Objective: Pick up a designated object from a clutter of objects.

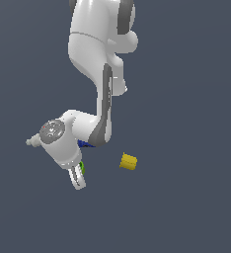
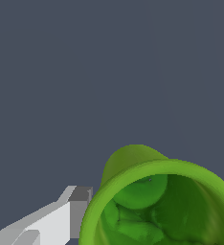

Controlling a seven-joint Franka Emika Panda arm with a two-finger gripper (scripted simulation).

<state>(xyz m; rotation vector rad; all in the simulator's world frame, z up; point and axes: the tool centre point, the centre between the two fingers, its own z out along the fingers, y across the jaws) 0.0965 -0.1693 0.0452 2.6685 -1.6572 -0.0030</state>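
Observation:
The designated object, a lime-green cup (image 2: 159,206), fills the wrist view close up, and its hollow inside faces the camera. One grey-tipped finger (image 2: 79,203) presses against the outside of its rim. The cup hides the other finger. In the exterior view only a green sliver of the cup (image 1: 81,166) shows beside the white fingers of my gripper (image 1: 78,176), which points down. The rest of the clutter shows as a yellow ribbed cylinder (image 1: 129,162) lying to the exterior view's right of the gripper and a blue object (image 1: 86,144) mostly hidden behind my forearm.
The arm (image 1: 100,59) comes down from the top of the exterior view and covers the area behind the gripper. A dark grey floor (image 1: 186,207) lies all around.

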